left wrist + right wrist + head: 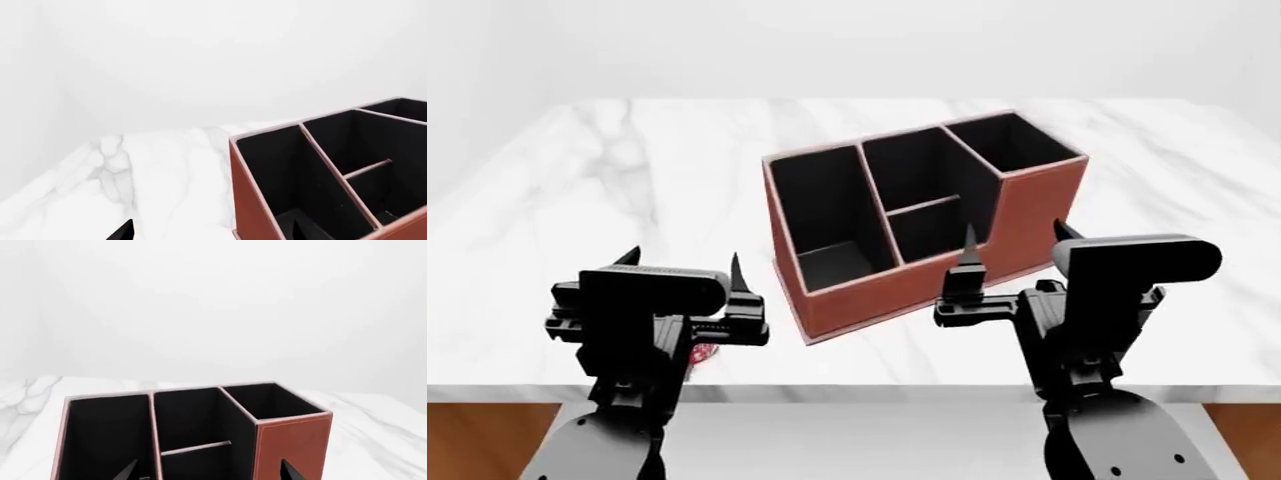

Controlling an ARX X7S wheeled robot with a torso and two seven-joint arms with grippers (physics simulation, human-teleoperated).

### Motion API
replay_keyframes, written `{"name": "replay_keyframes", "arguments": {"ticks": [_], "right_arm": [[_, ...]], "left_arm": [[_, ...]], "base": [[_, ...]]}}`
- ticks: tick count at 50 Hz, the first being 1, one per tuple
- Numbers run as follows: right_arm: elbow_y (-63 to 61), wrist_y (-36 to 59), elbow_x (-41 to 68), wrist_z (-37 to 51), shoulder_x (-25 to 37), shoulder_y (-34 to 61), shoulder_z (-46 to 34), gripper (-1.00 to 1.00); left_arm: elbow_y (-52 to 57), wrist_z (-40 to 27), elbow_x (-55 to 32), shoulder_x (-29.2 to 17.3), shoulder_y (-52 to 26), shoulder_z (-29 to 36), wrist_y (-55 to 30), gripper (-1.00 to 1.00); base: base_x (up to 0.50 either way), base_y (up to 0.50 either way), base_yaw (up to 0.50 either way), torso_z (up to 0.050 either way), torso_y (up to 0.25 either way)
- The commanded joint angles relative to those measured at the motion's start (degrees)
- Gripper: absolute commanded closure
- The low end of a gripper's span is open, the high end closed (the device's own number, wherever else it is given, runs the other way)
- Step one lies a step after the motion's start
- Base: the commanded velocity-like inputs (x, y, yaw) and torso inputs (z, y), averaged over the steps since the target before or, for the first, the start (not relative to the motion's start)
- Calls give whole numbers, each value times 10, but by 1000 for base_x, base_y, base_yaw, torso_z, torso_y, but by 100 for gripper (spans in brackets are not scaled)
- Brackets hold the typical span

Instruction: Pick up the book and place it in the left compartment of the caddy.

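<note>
The reddish-brown caddy (868,290) with black interior stands on the white marble table (601,180). Its left compartment (825,205) is a long narrow slot and is empty. The book shows in no view. My left gripper (681,262) is open and empty, near the table's front edge, to the left of the caddy. My right gripper (1014,236) is open and empty, just in front of the caddy's right half. In the left wrist view the caddy (250,200) and its left compartment (280,170) are close. The right wrist view shows the caddy (290,445) from the front and its left compartment (107,435).
A small reddish object (703,355) peeks out below my left gripper at the table's front edge; I cannot tell what it is. White walls lie behind the table. The caddy's two middle cells (928,190) and its square end cell (1012,143) are empty.
</note>
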Motion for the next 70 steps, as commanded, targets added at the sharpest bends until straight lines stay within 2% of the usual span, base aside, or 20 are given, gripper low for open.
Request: {"name": "replay_keyframes", "arguments": {"ticks": [1,29,39,41,53,65,70], "right_arm": [[-9,17,7,1,7,9,5,-100],[-17,29,25,12,10,18,13,-100],[-17,3,21,19,13,5,10,-100],[-16,26,38,13,9,11,20,-100],[-13,19,33,22,15,10,8,-100],[-15,15,30,29,21,10,1,-100],[-17,22,35,30,22,15,0,-100]], "left_arm": [[12,-5,-7,-5,-2,1,-7,-100],[12,-12,-19,-15,-6,5,-12,-100],[12,-16,-22,-17,-2,4,-7,-100],[11,-17,-23,-18,-1,3,-7,-100],[11,-21,-28,-20,1,2,-4,-100],[11,-25,-32,-23,1,4,-4,-100],[13,-26,-34,-25,-3,4,-9,-100]], "base": [[0,-500,0,0,0],[0,-497,0,0,0],[0,0,0,0,0],[0,0,0,0,0],[0,-366,0,0,0],[0,0,0,0,0],[456,0,0,0,0]]}}
